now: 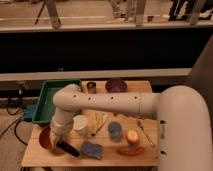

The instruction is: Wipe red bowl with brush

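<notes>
The red bowl [45, 140] sits at the front left of the wooden table [115, 159], partly hidden by my arm. The brush [68, 148], short and black, is held tilted in my gripper at the bowl's right rim, its near end pointing to the right. My gripper [58, 138] is down at the bowl, right at the brush's upper end. The white arm [115, 102] reaches across the table from the right.
A white cup [80, 124] stands just right of the bowl. A blue sponge [91, 149], a blue cup [115, 130], a yellow fruit [132, 136] and a red item [131, 150] lie in front. A green tray [46, 100], a dark purple bowl [116, 85] and a small can [91, 87] are at the back.
</notes>
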You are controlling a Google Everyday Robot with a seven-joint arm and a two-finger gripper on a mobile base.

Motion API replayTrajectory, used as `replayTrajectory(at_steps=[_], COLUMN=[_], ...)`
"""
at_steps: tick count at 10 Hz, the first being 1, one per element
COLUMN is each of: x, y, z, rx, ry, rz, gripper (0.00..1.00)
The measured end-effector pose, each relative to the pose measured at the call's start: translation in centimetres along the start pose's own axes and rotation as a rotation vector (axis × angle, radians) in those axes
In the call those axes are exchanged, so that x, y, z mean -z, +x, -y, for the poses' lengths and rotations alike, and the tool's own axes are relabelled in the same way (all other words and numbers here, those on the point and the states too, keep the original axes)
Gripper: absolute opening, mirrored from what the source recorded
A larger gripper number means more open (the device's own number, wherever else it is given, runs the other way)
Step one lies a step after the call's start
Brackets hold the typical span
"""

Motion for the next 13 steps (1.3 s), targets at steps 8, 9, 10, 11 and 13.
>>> replayTrajectory(at_steps=[8,9,10,11,13], x=[-2.3,-2.4,-2.4,-2.3,-1.9], y=[3.3,3.0,2.5,1.8,0.4], z=[3.0,3.1,3.3,3.2,2.6], rx=[0.112,0.114,0.116,0.106,0.073], ry=[0.029,0.030,0.027,0.022,0.010], rz=[0.047,0.056,0.068,0.081,0.099], gripper=[0.00,0.00,0.00,0.00,0.00])
